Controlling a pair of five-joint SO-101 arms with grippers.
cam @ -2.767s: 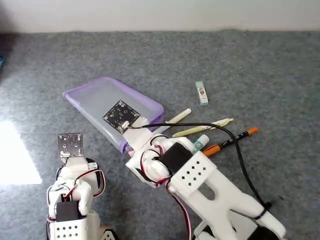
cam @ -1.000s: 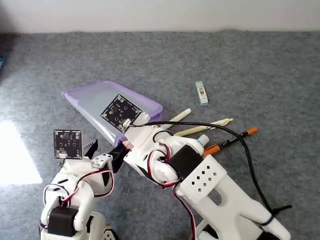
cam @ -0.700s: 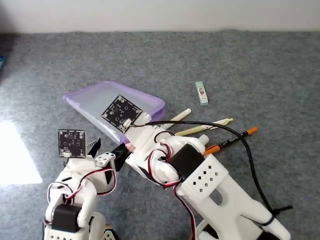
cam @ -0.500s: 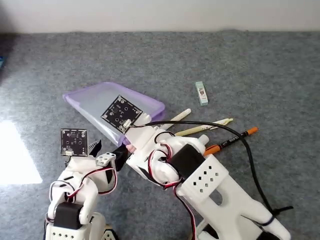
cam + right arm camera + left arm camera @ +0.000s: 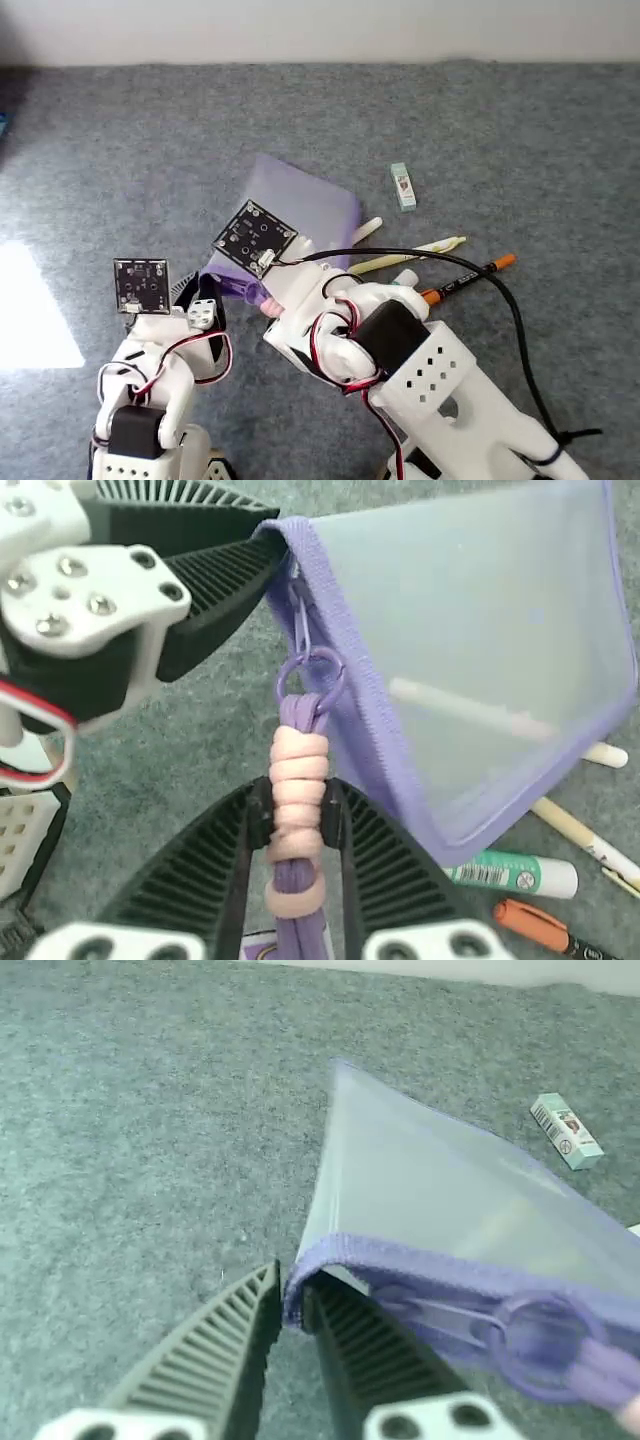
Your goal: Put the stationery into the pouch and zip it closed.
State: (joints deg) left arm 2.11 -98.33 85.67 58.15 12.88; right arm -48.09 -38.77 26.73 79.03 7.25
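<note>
Right end effector (image 5: 298, 798) clamps the zip pull (image 5: 298, 765); left end effector (image 5: 291, 1295) pinches the pouch (image 5: 450, 1190) corner, over the grey carpet. Right wrist view adds a glue stick (image 5: 510, 873); left wrist view an eraser (image 5: 566, 1131), print unreadable.

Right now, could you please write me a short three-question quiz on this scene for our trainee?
1. True or false: the eraser is already inside the pouch.
2. What do the right jaws hold? A) the eraser B) the zip cord C) nothing
3. Fill in: the ____ clamp the pouch's purple edge.
Key: 1 false; 2 B; 3 left jaws.
</note>
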